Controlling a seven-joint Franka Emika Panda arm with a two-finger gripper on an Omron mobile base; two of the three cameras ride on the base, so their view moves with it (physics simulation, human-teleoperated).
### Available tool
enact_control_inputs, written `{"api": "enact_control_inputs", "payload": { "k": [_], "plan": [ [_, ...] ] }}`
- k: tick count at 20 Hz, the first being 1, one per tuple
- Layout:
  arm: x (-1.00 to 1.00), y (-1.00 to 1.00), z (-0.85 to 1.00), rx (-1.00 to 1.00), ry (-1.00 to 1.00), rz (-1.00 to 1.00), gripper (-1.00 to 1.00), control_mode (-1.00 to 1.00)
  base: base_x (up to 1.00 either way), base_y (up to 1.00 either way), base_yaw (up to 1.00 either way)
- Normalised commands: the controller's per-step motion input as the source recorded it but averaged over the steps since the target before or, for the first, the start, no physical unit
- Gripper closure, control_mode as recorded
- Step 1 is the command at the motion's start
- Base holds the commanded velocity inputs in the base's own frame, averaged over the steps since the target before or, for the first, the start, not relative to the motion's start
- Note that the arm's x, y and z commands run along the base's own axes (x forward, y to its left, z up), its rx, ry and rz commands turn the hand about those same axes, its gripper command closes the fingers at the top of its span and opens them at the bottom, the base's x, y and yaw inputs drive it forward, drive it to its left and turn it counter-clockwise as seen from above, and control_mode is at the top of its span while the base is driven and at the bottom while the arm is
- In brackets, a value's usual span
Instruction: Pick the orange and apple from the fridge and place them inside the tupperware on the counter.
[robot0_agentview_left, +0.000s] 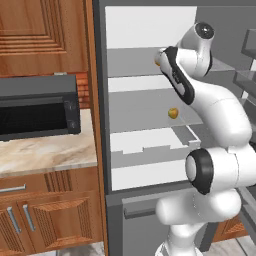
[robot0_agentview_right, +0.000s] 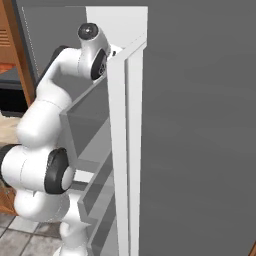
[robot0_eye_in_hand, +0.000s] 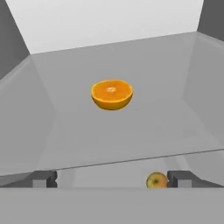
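Pincer (robot0_eye_in_hand: 111, 179) spread before one orange (robot0_eye_in_hand: 112, 94) and one apple (robot0_eye_in_hand: 156, 180)

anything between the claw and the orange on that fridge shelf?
Nothing visible. In the hand view the open claw faces the orange across bare shelf. The apple sits on a lower shelf, seen through the translucent one, near the right fingertip, out of the path.

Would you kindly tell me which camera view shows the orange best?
The hand view: the orange sits unobstructed on a fridge shelf. In the left base view just a sliver peeks past the arm.
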Motion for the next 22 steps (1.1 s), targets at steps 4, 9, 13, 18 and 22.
{"api": "enact_control_inputs", "payload": {
  "k": [4, 9, 13, 18, 22],
  "plan": [
    [0.58, 0.0, 0.0, 0.0, 0.1, 0.0, -1.0, -1.0, 0.0, 0.0, 0.0],
    [0.48, 0.0, -0.04, 0.0, 0.03, 0.0, -1.0, -1.0, 0.0, 0.0, 0.0],
    [0.36, -0.02, -0.17, 0.0, 0.0, 0.0, -1.0, -1.0, 0.0, 0.0, 0.0],
    [0.31, -0.06, -0.21, 0.0, 0.0, 0.0, -1.0, -1.0, 0.0, 0.0, 0.0],
    [0.33, -0.16, -0.16, 0.0, 0.0, 0.0, -1.0, -1.0, 0.0, 0.0, 0.0]
  ]
}}
